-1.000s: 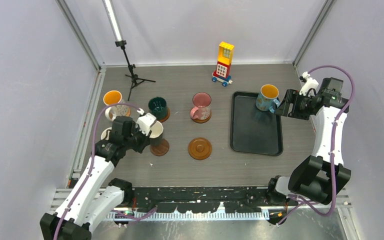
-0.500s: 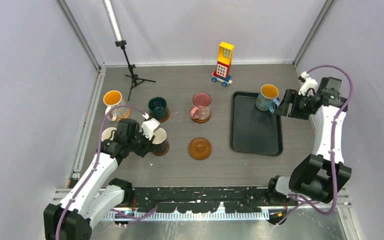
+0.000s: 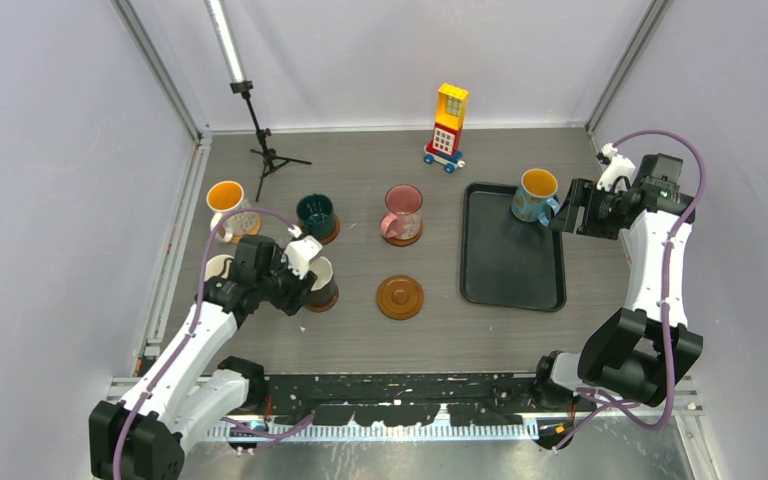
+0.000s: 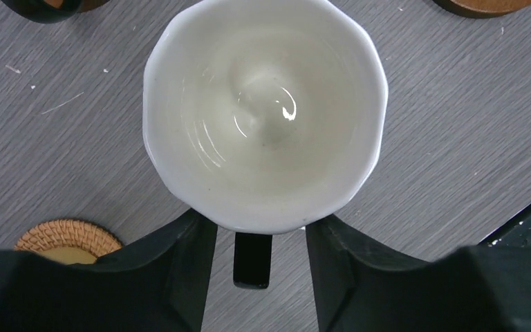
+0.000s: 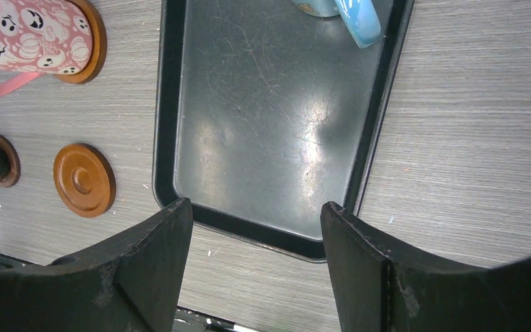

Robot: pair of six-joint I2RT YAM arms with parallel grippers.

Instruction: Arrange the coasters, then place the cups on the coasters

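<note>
The cream-and-black cup (image 3: 322, 282) stands on a brown coaster (image 3: 320, 299). My left gripper (image 3: 300, 272) is open around its black handle (image 4: 252, 259), with a gap on each side. One coaster (image 3: 400, 297) lies bare. On their own coasters stand the pink cup (image 3: 402, 212), the dark green cup (image 3: 315, 213) and the orange-inside white cup (image 3: 226, 203). My left arm partly hides a pale yellow cup (image 3: 217, 268). The blue cup (image 3: 537, 195) stands in the black tray (image 3: 512, 270). My right gripper (image 3: 570, 215) hangs open just right of it, holding nothing.
A yellow-red toy block tower (image 3: 448, 125) stands at the back centre. A small tripod with a light bar (image 3: 260, 140) is at the back left. A woven coaster (image 4: 66, 238) shows at the left wrist view's lower left.
The left gripper lowered the cream-and-black cup onto the coaster, then opened its jaws off the handle. The right arm has not moved.
</note>
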